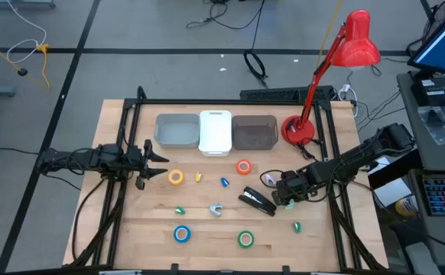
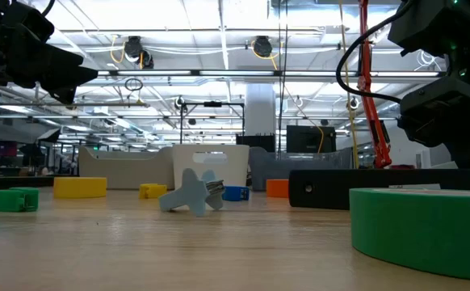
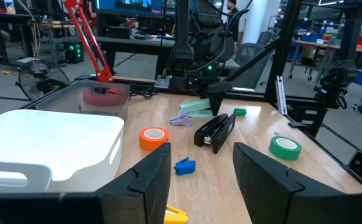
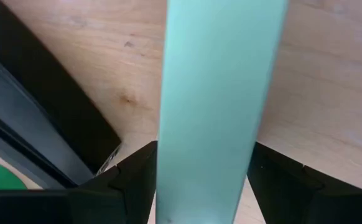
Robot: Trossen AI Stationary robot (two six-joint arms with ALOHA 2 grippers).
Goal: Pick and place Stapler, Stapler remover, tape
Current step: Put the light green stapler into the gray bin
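Stapler: your stapler lies on the desk right of centre in the high view, its long axis slanting from upper left to lower right.
Nearer arm: the right gripper sits just beside the stapler's right end, so this is the arm you would use; the left one is well apart across the desk.
Direction from fingers: in the high view the stapler lies to the left of the right fingers and slightly lower; in the right wrist view its black body shows off to one side of the gap, not between them.
Right fingers: spread wide, with a pale green strip running straight through the gap. You cannot tell from these views whether they grip it or only straddle it.
Left gripper: waiting at the left-centre of the high view, pointing toward the yellow tape; its fingers stand partly open with nothing between them.
Tape: the orange roll is above the stapler, the green roll below it, the blue roll at lower centre-left.
Judgement for your next move: the fingers need to stay where they are, over the pale green strip, and close across its narrow width.
Risk: closing along the long axis would likely fail to span it.
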